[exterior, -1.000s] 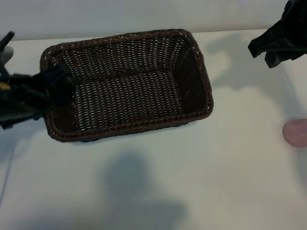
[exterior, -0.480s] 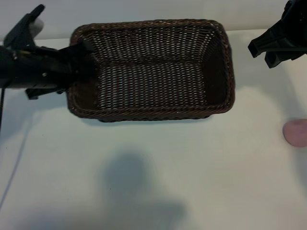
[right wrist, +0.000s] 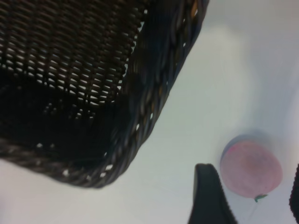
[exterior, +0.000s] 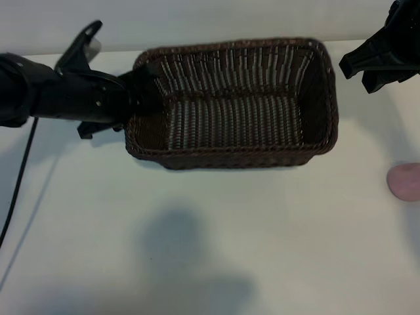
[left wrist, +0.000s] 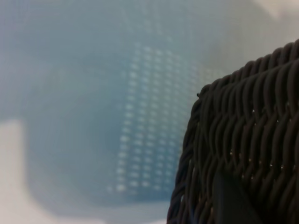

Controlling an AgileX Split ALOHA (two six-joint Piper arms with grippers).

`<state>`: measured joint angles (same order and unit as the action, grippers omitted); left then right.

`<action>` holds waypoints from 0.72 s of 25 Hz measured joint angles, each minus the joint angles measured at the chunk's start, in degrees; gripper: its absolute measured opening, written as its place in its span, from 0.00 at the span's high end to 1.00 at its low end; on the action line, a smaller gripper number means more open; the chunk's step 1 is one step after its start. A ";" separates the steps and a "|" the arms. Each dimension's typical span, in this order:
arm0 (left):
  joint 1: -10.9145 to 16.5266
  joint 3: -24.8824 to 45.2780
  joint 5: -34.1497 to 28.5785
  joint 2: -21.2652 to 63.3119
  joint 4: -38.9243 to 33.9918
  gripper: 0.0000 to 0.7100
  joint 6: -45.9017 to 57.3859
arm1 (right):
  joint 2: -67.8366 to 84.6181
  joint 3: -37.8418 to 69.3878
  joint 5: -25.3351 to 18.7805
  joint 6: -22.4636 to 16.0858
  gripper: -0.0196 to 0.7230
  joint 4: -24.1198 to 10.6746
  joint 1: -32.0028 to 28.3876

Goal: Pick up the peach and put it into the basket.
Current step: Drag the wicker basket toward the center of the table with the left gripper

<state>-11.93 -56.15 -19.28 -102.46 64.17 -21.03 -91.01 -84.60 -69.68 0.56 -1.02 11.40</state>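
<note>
- Compared with a second ago, the basket [exterior: 233,103] is seen to have been carried toward the right side of the exterior view, so that its right end now lies close beneath the right gripper [exterior: 367,65].
- Its long sides, which were skewed a second ago, are now laid nearly level across the exterior view.
- The left gripper [exterior: 134,98] has been brought further into that view together with its arm, and it is clamped on the left short wall of the basket, one finger being seen inside the rim and the other outside it.
- In the left wrist view the braided rim of the basket [left wrist: 243,154] is shown pressed close against a dark finger [left wrist: 231,200].
- The right gripper is found where it was a second ago, held above the table [exterior: 197,249] at the upper right edge of the exterior view, with its fingers spread and nothing between them.
- The peach [exterior: 405,182] has not been shifted; it is left on the table at the right edge of the exterior view, outside the basket and apart from its right end.
- In the right wrist view the peach [right wrist: 251,168] is seen lying between the spread fingers [right wrist: 208,196] of the right gripper, with a corner of the basket [right wrist: 140,116] nearby.
- Nothing is seen inside the basket; only its woven floor and sloped walls are shown.
</note>
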 joint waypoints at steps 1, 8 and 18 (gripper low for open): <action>0.00 0.00 0.14 -1.04 0.37 0.59 -0.44 | 0.00 0.00 0.00 0.00 0.41 0.00 0.00; 0.00 0.00 1.09 -4.75 0.80 0.59 -2.12 | 0.00 0.00 0.00 0.00 0.41 0.05 0.00; 0.00 -0.04 2.57 -4.80 0.80 0.59 -5.70 | 0.00 0.00 0.00 0.00 0.41 0.05 0.00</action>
<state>-11.93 -56.19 -16.71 -107.26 64.97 -26.72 -91.01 -84.60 -69.68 0.56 -0.97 11.40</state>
